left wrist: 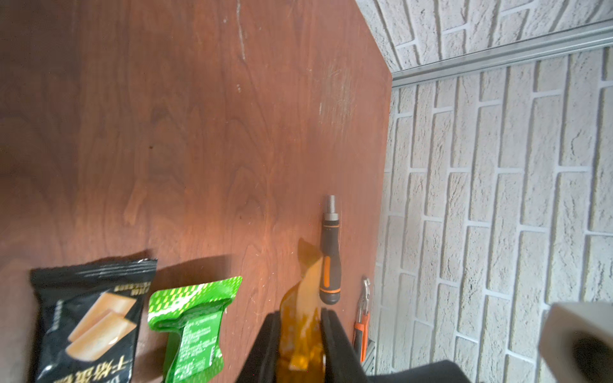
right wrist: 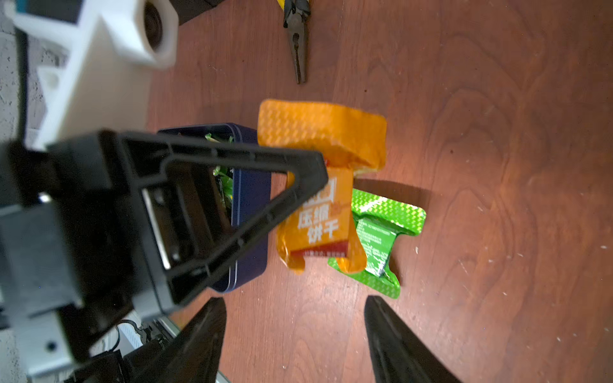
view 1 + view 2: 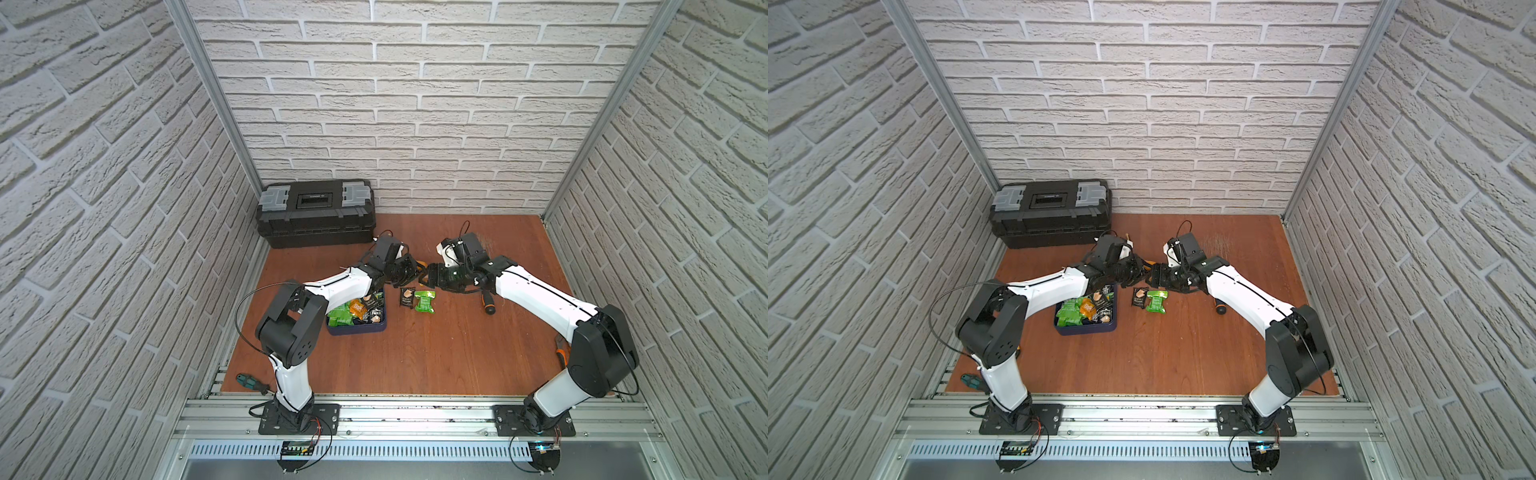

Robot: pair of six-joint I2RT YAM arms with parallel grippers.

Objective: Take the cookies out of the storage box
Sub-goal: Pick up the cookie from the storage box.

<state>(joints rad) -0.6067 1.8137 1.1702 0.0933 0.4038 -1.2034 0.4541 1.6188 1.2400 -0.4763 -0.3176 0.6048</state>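
The cookies (image 3: 348,312) mostly lie heaped in the storage box (image 3: 358,332), a navy tray left of the table's middle and partly under the left forearm. They are green, orange and black packets in a loose pile.

2 packets are out on the wooden table (image 3: 415,357), side by side just right of the box. The black packet (image 1: 89,325) shows pale biscuit bars and gold Chinese print that is upside down and cut off by the frame edge. The green packet (image 1: 194,325) has small white print too fine to read.

A 3rd, the orange packet (image 2: 331,132), hangs above the table just beyond those 2, clamped between the fingers of the left gripper (image 1: 298,320). Its white characters read 压缩饼干 above a red strip. The right gripper (image 2: 295,325) faces it from the right, jaws apart and holding nothing, close to the packet.

A screwdriver (image 1: 330,258) with a black-and-orange handle lies right of the packets, beneath the right arm. Orange-handled pliers (image 1: 362,318) lie near the table's right edge, and yellow-handled pliers (image 2: 297,39) lie farther back than the held packet. A teal-handled screwdriver (image 3: 249,380) sits at the near left corner. A black toolbox (image 3: 316,214) with grey latches stands in the far left corner against the brick wall, and its lid label is unreadable.
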